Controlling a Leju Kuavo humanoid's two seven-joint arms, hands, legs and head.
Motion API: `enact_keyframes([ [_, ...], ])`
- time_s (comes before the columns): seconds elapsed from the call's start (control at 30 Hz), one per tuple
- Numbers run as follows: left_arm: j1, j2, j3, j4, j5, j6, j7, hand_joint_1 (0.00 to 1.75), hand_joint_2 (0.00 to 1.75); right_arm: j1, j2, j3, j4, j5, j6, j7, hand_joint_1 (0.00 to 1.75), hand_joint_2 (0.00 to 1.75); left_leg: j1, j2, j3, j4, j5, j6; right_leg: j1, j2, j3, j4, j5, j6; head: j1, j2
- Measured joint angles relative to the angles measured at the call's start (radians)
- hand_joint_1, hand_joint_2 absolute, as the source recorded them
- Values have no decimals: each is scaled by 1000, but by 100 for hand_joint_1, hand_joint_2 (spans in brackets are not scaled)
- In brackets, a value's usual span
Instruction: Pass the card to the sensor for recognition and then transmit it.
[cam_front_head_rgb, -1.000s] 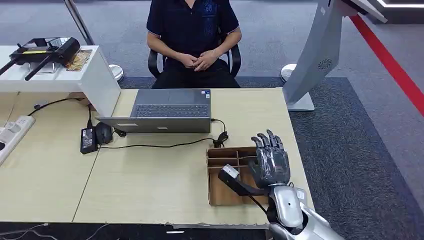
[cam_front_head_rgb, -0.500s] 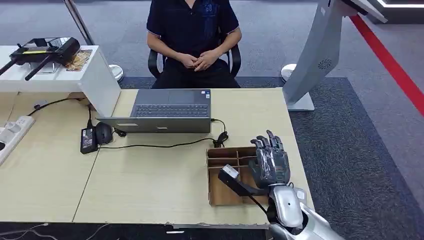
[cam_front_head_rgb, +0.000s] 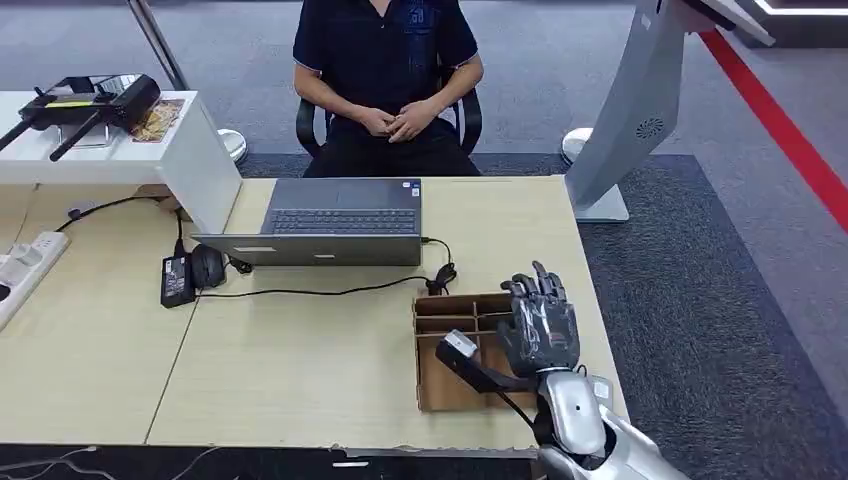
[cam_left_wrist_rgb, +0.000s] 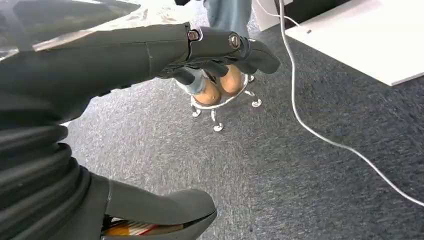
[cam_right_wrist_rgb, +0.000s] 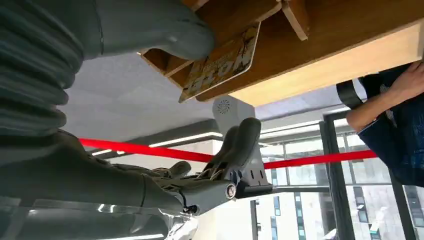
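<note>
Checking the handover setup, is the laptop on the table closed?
No, the laptop sits open on the table, its keyboard visible in front of the seated person.

Head view: high vantage, facing forward and down across the wooden table (cam_front_head_rgb: 300, 370); seated person (cam_front_head_rgb: 385, 75) at top centre, cardboard divider box (cam_front_head_rgb: 450, 350) at lower right, mid-range.

Left wrist view: close behind the left hand (cam_left_wrist_rgb: 125, 60), facing grey carpet (cam_left_wrist_rgb: 300, 165); white cable (cam_left_wrist_rgb: 320, 135) at right.

Right wrist view: close behind the right hand (cam_right_wrist_rgb: 150, 170), turned upside down.

Shared with head view: divider box (cam_right_wrist_rgb: 280, 30), person's arm (cam_right_wrist_rgb: 385, 100), red floor stripe (cam_right_wrist_rgb: 300, 159).
</note>
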Motion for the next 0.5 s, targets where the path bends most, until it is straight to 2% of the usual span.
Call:
enact_keyframes([
  [0.2,0,0,0,0,0,0,-3,0,175,1,0,6,0,-7,11,1,70,175,0,0,0,0,0,0,0,0,0,0,0,0,0,0],
  [0.4,-2,0,0,5,20,0,-14,0,175,3,-1,6,0,-10,16,7,75,175,0,0,0,0,0,0,0,0,0,0,0,0,0,0],
  [0.43,-6,1,0,13,33,0,-18,0,175,5,-1,6,0,-10,16,8,77,175,0,0,0,0,0,0,0,0,0,0,0,0,0,0],
  [0.47,-10,5,1,25,55,-7,-30,0,175,7,-2,6,0,-10,16,11,94,175,0,0,0,0,0,0,0,0,0,0,0,0,0,0],
  [0.5,-19,11,2,46,79,-20,-42,0,175,11,-5,5,0,-10,18,16,94,175,0,0,0,0,0,0,0,0,0,0,0,0,0,0],
])
